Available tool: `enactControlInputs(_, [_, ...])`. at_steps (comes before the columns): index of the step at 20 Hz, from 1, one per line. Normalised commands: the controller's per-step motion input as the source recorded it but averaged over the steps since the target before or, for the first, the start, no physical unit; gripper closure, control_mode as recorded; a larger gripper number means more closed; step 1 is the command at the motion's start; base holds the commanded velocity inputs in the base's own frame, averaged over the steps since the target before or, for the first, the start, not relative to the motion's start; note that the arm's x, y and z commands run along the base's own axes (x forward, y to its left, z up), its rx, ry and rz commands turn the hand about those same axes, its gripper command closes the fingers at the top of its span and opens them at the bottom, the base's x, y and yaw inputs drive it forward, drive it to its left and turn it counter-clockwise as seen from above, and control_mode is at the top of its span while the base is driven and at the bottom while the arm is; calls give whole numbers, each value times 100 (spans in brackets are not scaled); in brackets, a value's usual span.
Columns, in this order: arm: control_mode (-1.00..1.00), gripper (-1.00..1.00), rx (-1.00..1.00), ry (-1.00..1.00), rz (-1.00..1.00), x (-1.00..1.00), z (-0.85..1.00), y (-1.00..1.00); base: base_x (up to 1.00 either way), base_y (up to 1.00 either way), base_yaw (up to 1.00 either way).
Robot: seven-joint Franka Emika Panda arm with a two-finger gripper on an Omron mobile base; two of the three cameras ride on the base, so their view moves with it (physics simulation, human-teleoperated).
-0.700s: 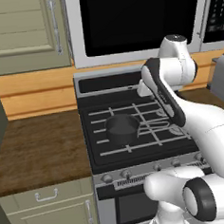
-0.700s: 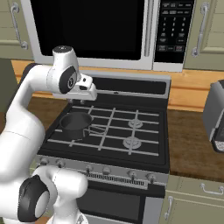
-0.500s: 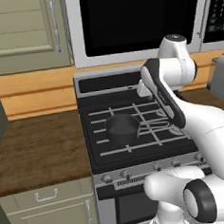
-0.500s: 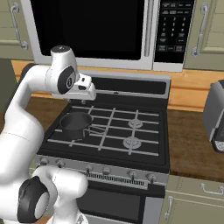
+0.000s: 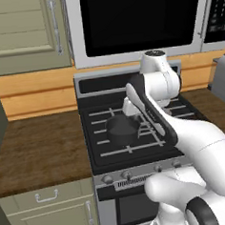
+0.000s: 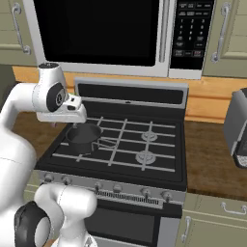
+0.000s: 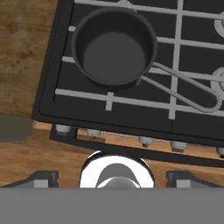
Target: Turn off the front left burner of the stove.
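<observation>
One task, not yet begun in any visible way: no knob touched, burner control untouched.

Item: stove point(image 6: 144, 185), black gas range with steel-grey front, set between wooden countertop sections under a microwave point(image 6: 96, 34).

Item: front left burner point(image 6: 72, 153), near-left section of the cooktop; in the right base view it lies at about 8 o'clock from the cooktop's centre. A dark saucepan point(image 6: 83, 137) with a wire loop handle point(image 7: 188, 94) stands on its grate, the handle pointing toward the right-hand burners. No flame can be made out in any view.

Item: knob row point(image 7: 144, 141), small round silver knobs along the stove's front edge; in the hand view they run below the pan, at roughly 6 o'clock from it. Which one serves the front left burner is a judgement only: likely one at the left end point(image 7: 62, 129).

Item: end effector point(image 7: 112, 177), jaws wide apart, empty, hanging above the cooktop's near-left part and well apart from the knobs, looking down on the pan and the front edge.

Remaining: bring the end effector down to the front panel, close on the correct knob, rotate it to off. All of this is still to do.
</observation>
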Motion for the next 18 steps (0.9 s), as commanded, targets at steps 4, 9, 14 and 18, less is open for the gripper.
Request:
enactControlInputs(4, [-100,-100,-18,14,8,-37,-66,91,0,0,0])
enactControlInputs(9, [-100,-100,-31,3,2,-34,-68,92,0,0,0])
enactControlInputs(14, [-100,-100,-32,0,0,-41,-63,76,0,0,0])
enactControlInputs(18, [-100,-100,-29,0,0,-38,-50,42,0,0,0])
